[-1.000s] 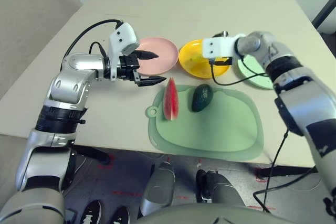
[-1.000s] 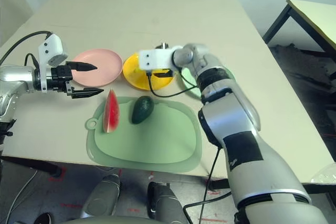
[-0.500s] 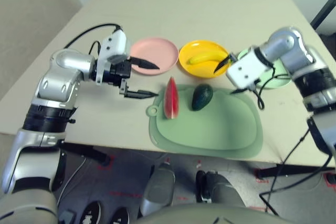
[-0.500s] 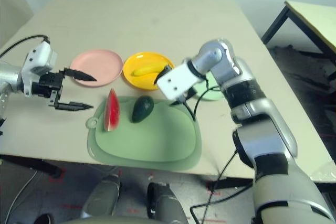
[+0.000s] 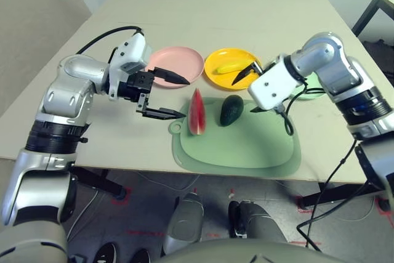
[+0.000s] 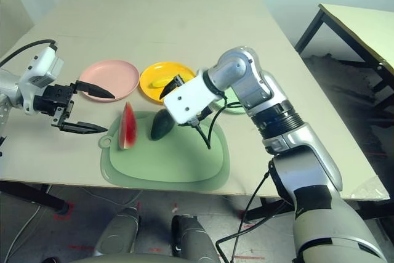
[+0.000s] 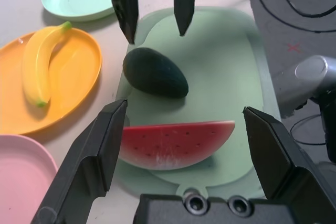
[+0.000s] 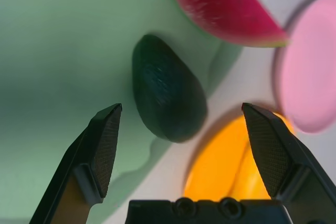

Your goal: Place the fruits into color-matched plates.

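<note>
From the head cameras, a beige counter (image 5: 246, 4) carries a large pale green rounded-rectangular cutting mat (image 5: 246, 146) at the near edge. On its far left part lie a red watermelon wedge with green rind (image 5: 197, 113) and, to its right, a dark green avocado (image 5: 231, 109). Beyond the mat sit a round pink plastic plate (image 5: 178, 66), a yellow plate (image 5: 229, 68) holding a yellow banana (image 5: 228, 68), and a mint green plate (image 5: 314, 84) partly behind the right arm. The left gripper (image 5: 175, 97), released and empty, hovers left of the wedge. The right gripper (image 5: 249, 90), also spread, hovers by the avocado.

In the left wrist view, the wedge (image 7: 176, 142) lies between the open fingers (image 7: 97, 153).

In the right wrist view, the avocado (image 8: 167, 95) sits between the fingers (image 8: 105, 145).
</note>
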